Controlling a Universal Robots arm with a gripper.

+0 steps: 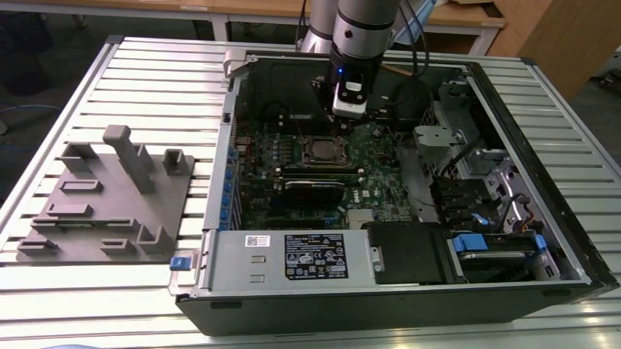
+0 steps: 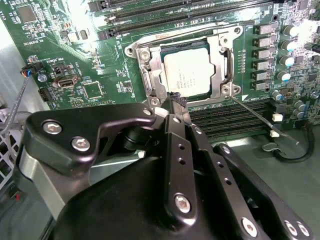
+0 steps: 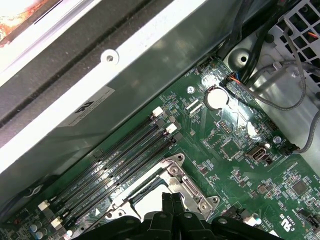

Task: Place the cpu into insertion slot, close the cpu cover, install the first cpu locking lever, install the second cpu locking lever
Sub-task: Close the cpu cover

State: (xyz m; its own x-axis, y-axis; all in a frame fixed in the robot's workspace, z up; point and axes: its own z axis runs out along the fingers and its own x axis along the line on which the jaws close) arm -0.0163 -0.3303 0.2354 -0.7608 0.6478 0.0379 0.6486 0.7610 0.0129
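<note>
"So, where is the cpu (image 2: 187, 72) lying?"

"It is sitting flat in the insertion slot (image 2: 139, 53), and the cpu cover (image 2: 220, 65) is lying down around it."

"And the gripper (image 2: 175, 100)?"

"It is hanging inside the open computer case (image 1: 388, 316), just beside the slot's rim, its fingers pressing together on nothing. One locking lever (image 2: 260, 117) is angling away across the dark memory slots (image 2: 220, 117)."

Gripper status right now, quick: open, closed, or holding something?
Gripper: jaws closed, holding nothing, tips near the edge of the cpu cover.
</note>
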